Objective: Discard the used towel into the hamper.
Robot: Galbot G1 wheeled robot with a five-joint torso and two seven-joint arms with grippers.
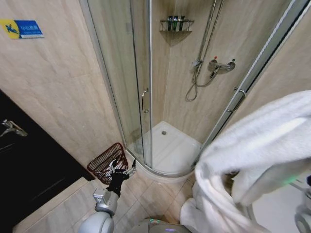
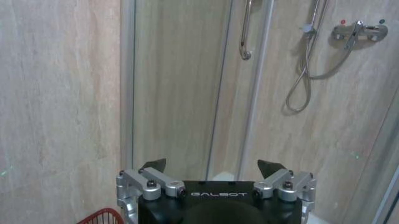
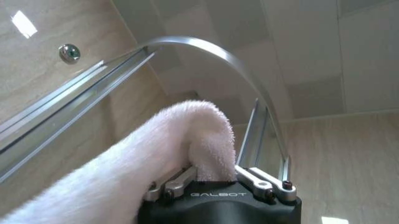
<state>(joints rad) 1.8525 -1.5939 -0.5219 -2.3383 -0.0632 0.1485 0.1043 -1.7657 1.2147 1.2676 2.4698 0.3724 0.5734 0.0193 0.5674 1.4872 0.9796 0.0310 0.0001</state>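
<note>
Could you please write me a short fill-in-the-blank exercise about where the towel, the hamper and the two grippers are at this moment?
1. The right gripper is shut on the white ____.
2. The dark-red wire hamper stands on the floor beside the ____ enclosure.
3. The left gripper, near the hamper, has its fingers ____ and holds nothing.

Missing words: towel; shower; open
</note>
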